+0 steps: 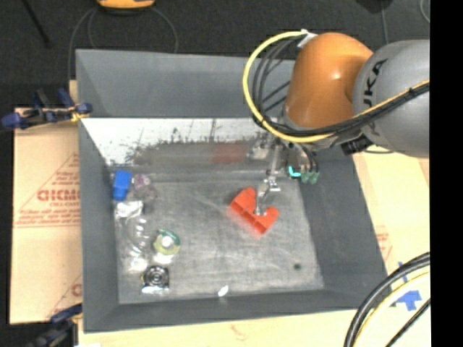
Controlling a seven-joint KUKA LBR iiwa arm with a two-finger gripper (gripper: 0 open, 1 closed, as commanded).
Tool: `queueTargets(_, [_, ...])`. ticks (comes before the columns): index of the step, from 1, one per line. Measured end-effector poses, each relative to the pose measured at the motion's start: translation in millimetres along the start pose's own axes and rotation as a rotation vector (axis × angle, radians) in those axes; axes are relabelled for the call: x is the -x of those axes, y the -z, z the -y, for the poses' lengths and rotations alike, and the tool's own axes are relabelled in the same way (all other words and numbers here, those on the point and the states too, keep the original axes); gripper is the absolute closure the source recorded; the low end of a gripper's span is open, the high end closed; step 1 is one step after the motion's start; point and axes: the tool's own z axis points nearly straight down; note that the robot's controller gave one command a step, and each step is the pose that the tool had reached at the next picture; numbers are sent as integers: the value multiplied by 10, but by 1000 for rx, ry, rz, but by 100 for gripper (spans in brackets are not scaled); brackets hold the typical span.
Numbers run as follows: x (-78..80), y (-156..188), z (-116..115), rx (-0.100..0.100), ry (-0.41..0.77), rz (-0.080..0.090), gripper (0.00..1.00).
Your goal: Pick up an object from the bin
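Blue block [121, 185], clear plastic heap [132, 231] leftward

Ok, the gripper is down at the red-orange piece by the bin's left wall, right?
No, not the left wall. The camera view shows the gripper down at the red-orange piece just right of the middle of the bin; a blue piece lies by the left wall.

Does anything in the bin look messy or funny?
Nothing looks broken or spilled. The red-orange piece lies askew mid-bin under the gripper, apart from the blue thing, clear bits and round things huddled by the view's left wall. A tiny white scrap sits alone by the near wall.
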Motion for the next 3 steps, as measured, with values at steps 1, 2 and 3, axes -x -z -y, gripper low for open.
queueTargets(1, [214,-1304,360,6,-174,12,0])
queueTargets(2, [251,-1246,364,4,-171,28,100])
queueTargets(3, [200,-9,299,4,-189,16,100])
